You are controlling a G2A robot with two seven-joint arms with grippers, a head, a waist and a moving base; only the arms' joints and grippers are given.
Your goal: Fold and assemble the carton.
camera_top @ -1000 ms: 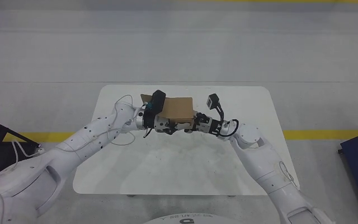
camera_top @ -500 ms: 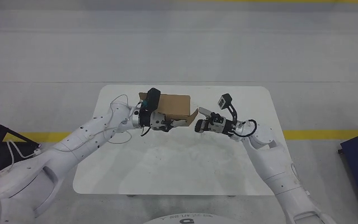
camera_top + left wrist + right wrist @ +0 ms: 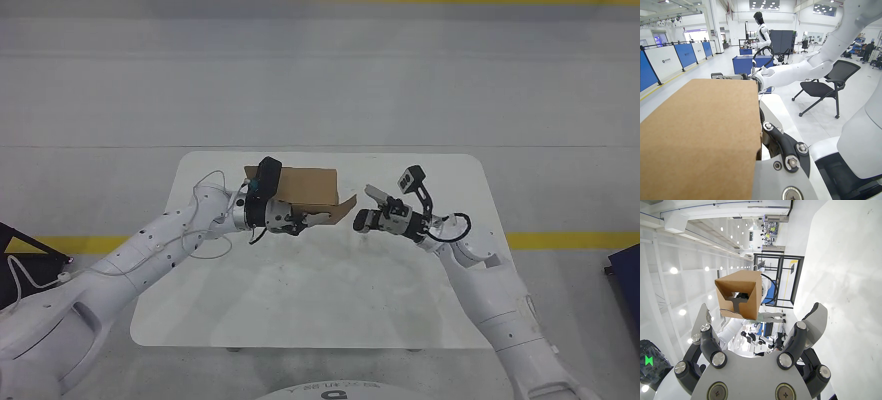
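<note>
While left fingers [image 3: 292, 222] clench carton [image 3: 308, 187] over table [image 3: 300, 300], right fingers [image 3: 818, 315] released, apart, facing carton's open end.

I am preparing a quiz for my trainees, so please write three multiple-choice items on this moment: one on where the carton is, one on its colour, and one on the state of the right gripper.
1. Where is the carton?
A. held by the left gripper over the table
B. flat on the floor
C. inside a drawer

2. What colour is the carton?
A. white
B. brown
C. blue

3. How is the right gripper?
A. shut on the carton
B. open, apart from the carton
C. shut on a cable

Answers:
1 A, the top view shows the carton at the left gripper.
2 B, it is plain brown cardboard.
3 B, its fingers stand spread, with the carton beyond them.
</note>
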